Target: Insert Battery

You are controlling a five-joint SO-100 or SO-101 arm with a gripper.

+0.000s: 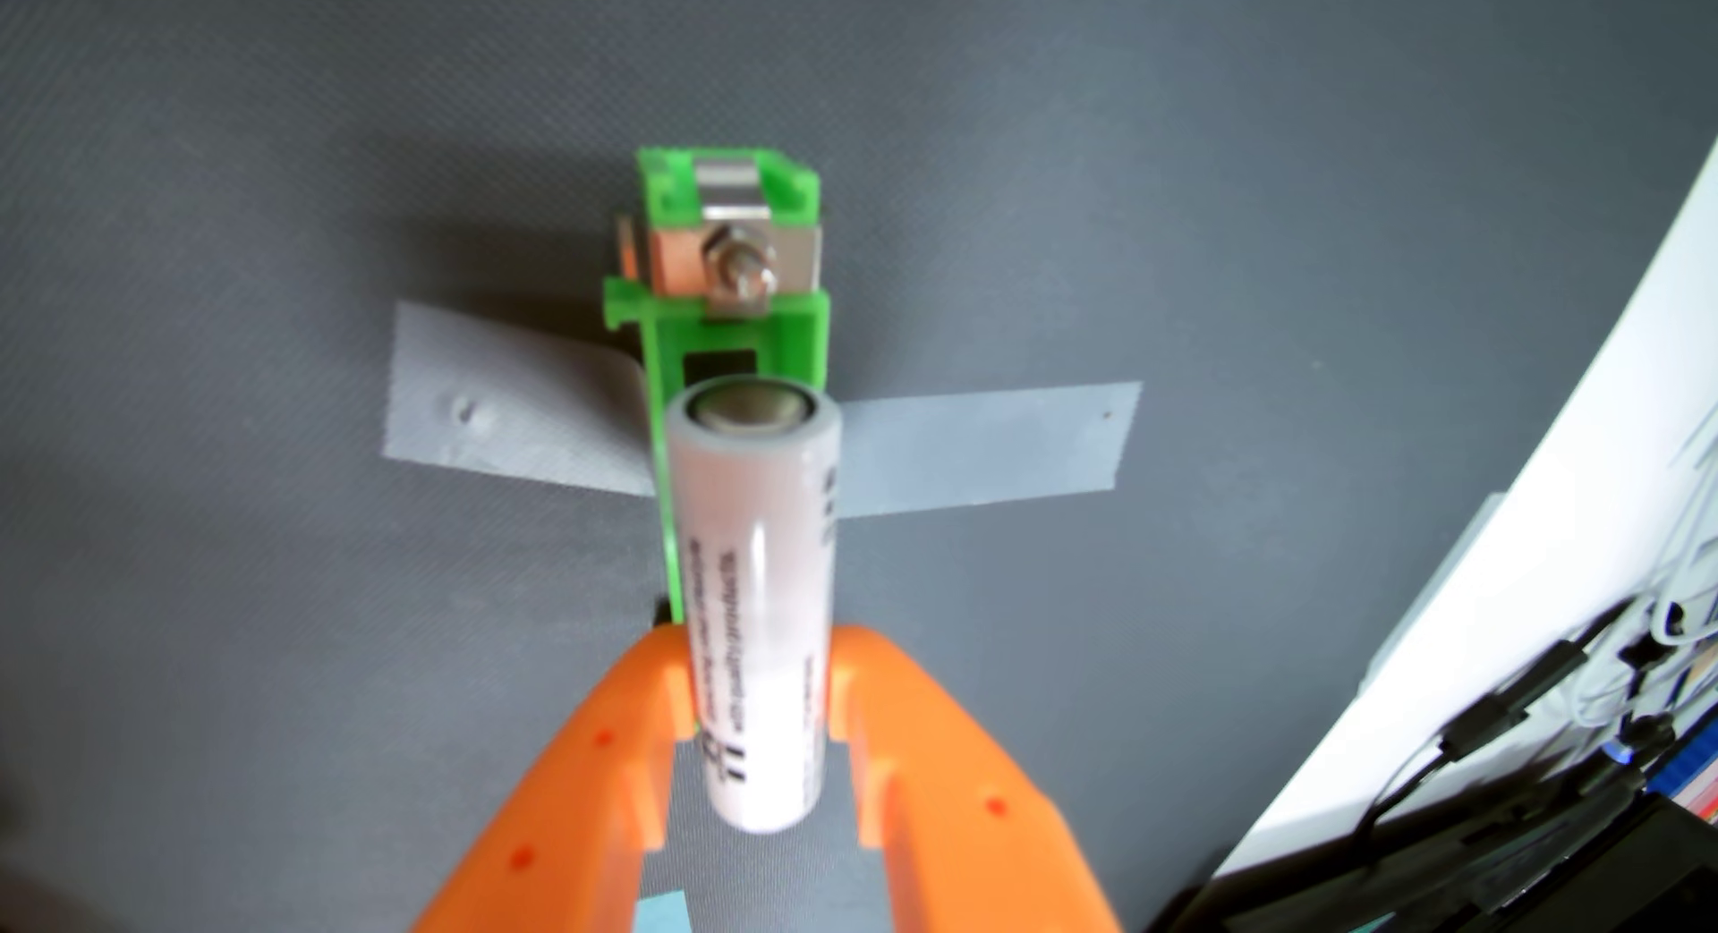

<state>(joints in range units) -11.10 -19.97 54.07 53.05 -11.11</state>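
In the wrist view my orange gripper is shut on a white cylindrical battery with black print, gripping its lower half between both fingers. The battery is tilted, its metal end cap up toward the camera. The holder is a green plastic cradle with a metal contact plate, bolt and nut at its far end, fixed to the mat by grey tape. The battery covers most of the holder's slot; only the left wall and the far end show. Whether the battery touches the holder I cannot tell.
A dark grey mat covers the table. A white surface curves along the right edge, with black cables and a dark device at the lower right. A bit of blue tape lies between the fingers at the bottom.
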